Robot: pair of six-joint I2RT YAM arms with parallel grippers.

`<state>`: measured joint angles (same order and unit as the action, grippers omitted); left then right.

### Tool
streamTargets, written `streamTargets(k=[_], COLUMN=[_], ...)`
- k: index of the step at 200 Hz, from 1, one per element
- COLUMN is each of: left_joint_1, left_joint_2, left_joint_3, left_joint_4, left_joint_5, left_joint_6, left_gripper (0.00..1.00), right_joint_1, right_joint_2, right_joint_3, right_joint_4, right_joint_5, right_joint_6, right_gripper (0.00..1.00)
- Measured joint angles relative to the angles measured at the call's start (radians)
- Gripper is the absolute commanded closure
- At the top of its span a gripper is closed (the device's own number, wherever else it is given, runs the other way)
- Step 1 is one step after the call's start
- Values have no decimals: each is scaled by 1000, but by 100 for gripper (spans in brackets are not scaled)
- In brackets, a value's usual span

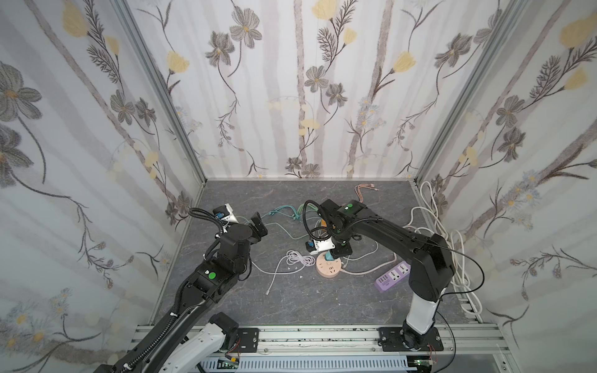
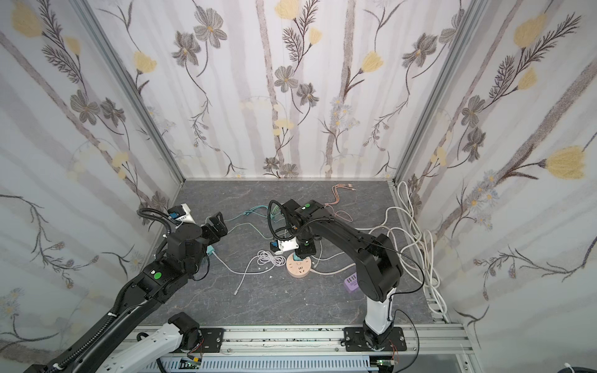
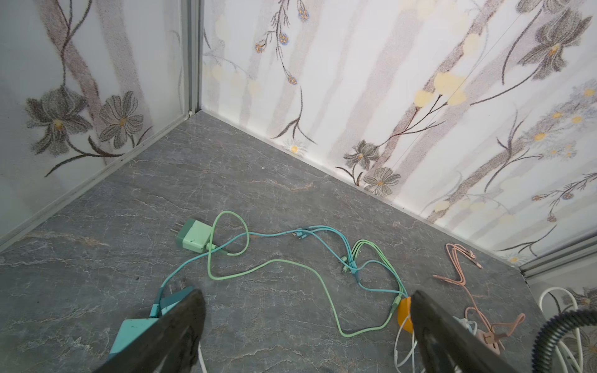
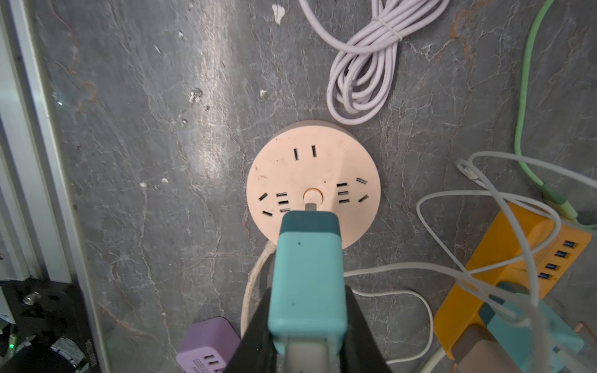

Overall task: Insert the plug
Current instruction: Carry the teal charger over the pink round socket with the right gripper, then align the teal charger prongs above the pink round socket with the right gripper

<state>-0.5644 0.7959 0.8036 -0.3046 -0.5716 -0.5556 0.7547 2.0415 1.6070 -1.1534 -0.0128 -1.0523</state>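
Right wrist view: right gripper [image 4: 307,323] pinches the teal plug [image 4: 307,274], prongs right over the round pink socket [image 4: 323,168]. Looks like alignment stage; next it needs prongs matched to slots, then a push. Left gripper [image 3: 307,300] is spread wide, empty.

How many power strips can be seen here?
3: pink strip below the held plug, purple strip to its right, orange strip farther back. More may be hidden.
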Motion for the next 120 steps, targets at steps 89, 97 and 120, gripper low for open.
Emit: streamTargets(k=[89, 97, 120], left_joint_1=[26, 28, 33], left_joint_2=[-132, -143, -169], left_joint_3=[-89, -95, -106], left_joint_4=[-7, -7, -7], left_joint_5=[-11, -11, -12], left_joint_6=[30, 31, 32], left_gripper=[0, 0, 0], right_joint_1=[68, 71, 76], right_joint_2=[135, 145, 166], right_joint_3=[113, 117, 127], right_joint_4=[-66, -66, -74], right_joint_5=[165, 170, 177], right_joint_6=[-57, -58, -60], right_gripper=[100, 100, 100])
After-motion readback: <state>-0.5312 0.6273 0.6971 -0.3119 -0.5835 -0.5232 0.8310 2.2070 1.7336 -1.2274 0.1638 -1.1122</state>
